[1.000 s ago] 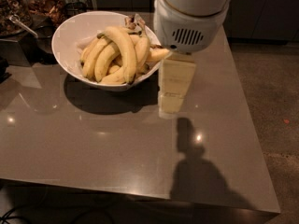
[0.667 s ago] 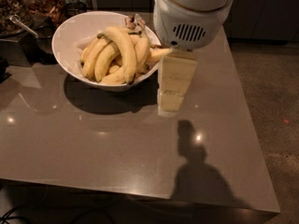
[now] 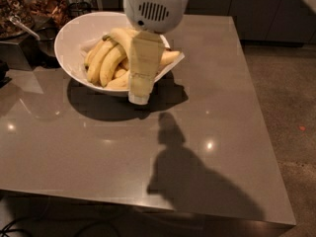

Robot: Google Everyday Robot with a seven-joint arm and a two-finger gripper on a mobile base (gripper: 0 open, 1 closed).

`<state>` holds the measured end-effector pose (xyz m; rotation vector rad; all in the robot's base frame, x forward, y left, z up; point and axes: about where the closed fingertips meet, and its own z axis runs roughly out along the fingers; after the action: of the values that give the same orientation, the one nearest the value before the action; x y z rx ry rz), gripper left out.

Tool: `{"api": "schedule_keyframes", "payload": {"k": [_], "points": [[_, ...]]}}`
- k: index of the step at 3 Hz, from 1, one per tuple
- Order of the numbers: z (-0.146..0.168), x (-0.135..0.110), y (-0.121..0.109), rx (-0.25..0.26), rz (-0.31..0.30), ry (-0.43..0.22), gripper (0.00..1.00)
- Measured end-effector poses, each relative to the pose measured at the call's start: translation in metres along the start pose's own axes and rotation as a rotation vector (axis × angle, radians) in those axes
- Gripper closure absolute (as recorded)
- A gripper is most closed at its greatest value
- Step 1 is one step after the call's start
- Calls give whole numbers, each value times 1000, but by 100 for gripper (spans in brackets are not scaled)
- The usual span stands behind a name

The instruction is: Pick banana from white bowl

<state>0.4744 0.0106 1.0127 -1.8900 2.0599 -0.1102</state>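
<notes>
The white bowl stands at the back left of the grey table and holds several yellow bananas. The longest, thick curved banana lies across the top of the pile, its dark stem end pointing left. My gripper hangs from the white wrist housing over the right half of the bowl. It covers part of the banana pile and the bowl's front rim. A banana tip sticks out to the right of it, by the bowl's pointed rim.
Dark containers with snacks and a spoon stand at the back left beside the bowl. The table's right edge drops to a dark floor. The arm's shadow falls on the tabletop in front.
My gripper has moved left, from beside the bowl's right rim to over the bowl and the bananas. The bowl and bananas have stayed in place.
</notes>
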Motion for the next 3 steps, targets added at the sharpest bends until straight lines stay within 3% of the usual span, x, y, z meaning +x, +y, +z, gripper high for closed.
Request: {"api": "schedule_keyframes", "payload": {"k": [1, 2, 3], "points": [[21, -15, -14, -32, 6, 10, 0], [19, -17, -14, -17, 20, -24, 0], [19, -20, -32, -29, 128, -67, 0]]}}
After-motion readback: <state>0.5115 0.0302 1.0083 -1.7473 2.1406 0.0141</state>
